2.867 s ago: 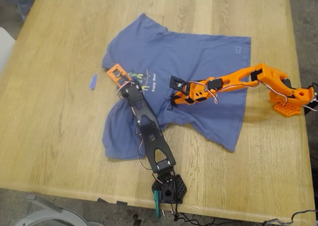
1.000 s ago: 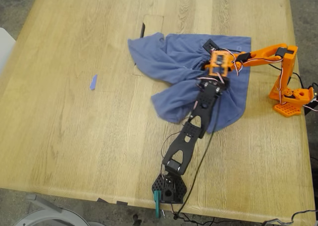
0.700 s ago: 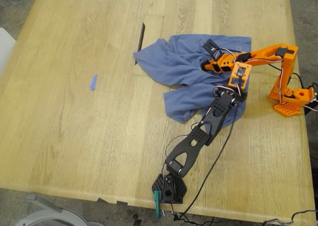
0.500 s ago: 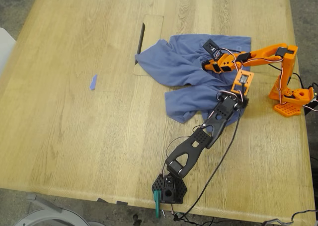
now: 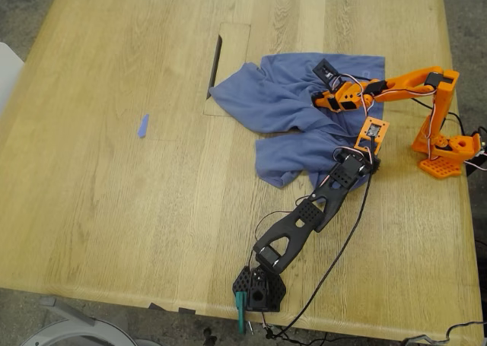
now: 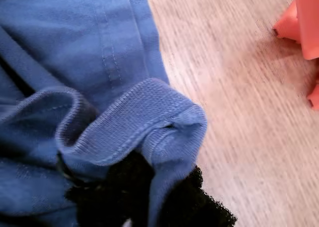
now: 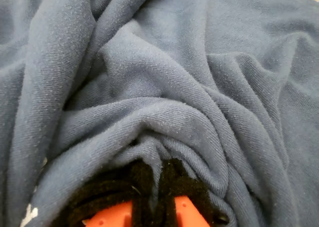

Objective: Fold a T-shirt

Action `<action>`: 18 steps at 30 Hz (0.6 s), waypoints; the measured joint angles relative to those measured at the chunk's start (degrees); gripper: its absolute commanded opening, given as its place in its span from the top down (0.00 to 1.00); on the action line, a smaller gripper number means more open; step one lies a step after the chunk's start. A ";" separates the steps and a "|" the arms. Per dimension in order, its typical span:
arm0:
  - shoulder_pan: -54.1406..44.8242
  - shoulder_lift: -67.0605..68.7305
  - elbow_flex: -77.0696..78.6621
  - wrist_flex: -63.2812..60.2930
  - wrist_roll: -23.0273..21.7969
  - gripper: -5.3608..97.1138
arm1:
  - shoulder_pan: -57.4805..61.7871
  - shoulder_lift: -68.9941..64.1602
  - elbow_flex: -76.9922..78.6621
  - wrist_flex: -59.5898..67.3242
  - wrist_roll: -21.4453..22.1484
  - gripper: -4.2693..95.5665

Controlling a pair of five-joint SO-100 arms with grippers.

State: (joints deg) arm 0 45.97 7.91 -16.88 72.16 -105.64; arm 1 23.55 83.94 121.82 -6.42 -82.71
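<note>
The slate-blue T-shirt (image 5: 289,110) lies bunched and doubled over at the exterior view's right, its print hidden. My first gripper (image 5: 370,133), the orange head on the black arm, is at the shirt's right edge. In the first wrist view its black pads (image 6: 144,192) are shut on a folded hem of the T-shirt (image 6: 99,62). My second gripper (image 5: 323,95), on the orange arm, sits on the shirt's upper middle. In the second wrist view its jaws (image 7: 154,197) are closed in gathered folds of the T-shirt (image 7: 174,87).
A small blue scrap (image 5: 142,125) lies on the wooden table (image 5: 114,209) at the exterior view's left. A rectangular hatch with a dark slot (image 5: 214,65) is beside the shirt. The orange arm's base (image 5: 445,152) stands right; the black base (image 5: 259,289) stands by the near edge.
The flat shirt has been pulled over to the exterior view's right into a bunch. In the last second my first gripper dragged its hem further right and nearer; my second gripper barely moved.
</note>
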 measured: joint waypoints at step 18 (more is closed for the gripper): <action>2.99 -0.44 0.00 3.08 9.05 0.20 | 1.05 2.11 2.29 0.00 0.00 0.96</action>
State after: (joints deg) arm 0 48.96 7.47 -16.88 75.23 -96.59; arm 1 24.61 86.04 124.10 -6.42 -82.71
